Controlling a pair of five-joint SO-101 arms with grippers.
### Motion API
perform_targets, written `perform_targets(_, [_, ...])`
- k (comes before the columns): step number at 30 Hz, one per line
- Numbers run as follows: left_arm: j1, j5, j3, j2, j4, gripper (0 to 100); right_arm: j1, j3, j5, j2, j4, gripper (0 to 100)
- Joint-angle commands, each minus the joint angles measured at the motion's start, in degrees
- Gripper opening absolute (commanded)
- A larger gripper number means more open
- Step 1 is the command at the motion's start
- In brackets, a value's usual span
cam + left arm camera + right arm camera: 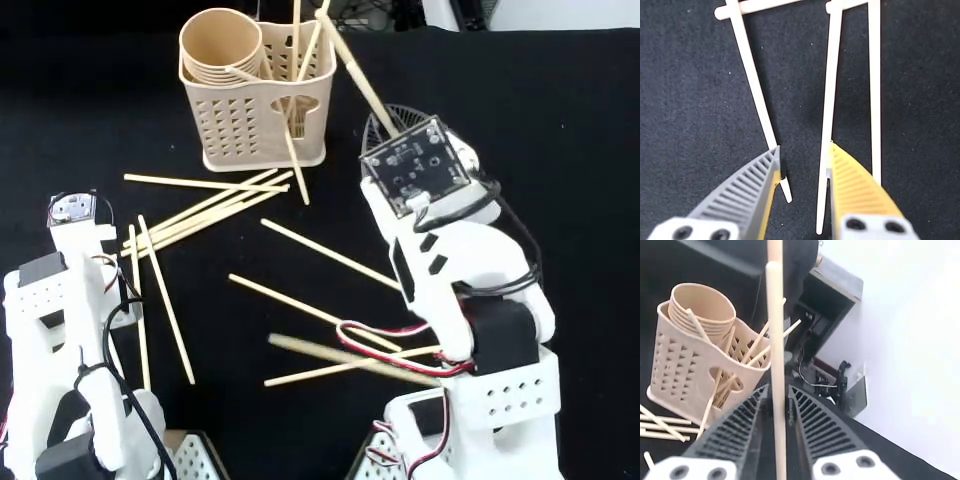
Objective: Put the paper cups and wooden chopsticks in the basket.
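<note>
A beige basket point(250, 130) at the table's back holds stacked paper cups point(220, 45) and several wooden chopsticks. My right gripper point(777, 390) is shut on two chopsticks point(775, 315), which slant up over the basket's right end point(355, 75). The basket point(685, 375) and cups point(702, 310) are beside them in the right wrist view. My left gripper point(802, 155) hangs open just above the black cloth at the front left. One loose chopstick point(827, 115) runs along the yellow finger's inner side, and another point(755, 90) passes under the grey fingertip point(772, 155).
Loose chopsticks lie across the black cloth: a bundle point(210, 205) in front of the basket, a pair point(165, 300) by the left arm point(60, 300), and several point(320, 315) near the right arm's base point(480, 400).
</note>
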Motion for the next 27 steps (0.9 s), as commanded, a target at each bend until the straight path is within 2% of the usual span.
perform_targets(1, [0.57, 0.00, -1.89, -1.49, -0.53, 16, 0.79, -3.21, -4.92, 2.51, -4.84, 1.1])
perform_targets(7, [0.22, 0.00, -1.45, -1.41, -0.53, 16, 0.88, -3.30, -13.36, 6.81, -14.95, 1.1])
perform_targets(13, [1.36, -0.44, 0.48, -1.49, -2.73, 16, 0.88, -5.05, -15.03, 14.02, -24.35, 1.1])
perform_targets(20, [1.54, -0.44, 10.33, -1.49, -17.58, 16, 0.88, -19.38, -18.37, 30.20, -25.23, 1.1])
perform_targets(27, [1.54, -0.44, 12.00, -0.97, -19.69, 16, 0.97, -31.25, -19.60, 44.70, -25.23, 1.1])
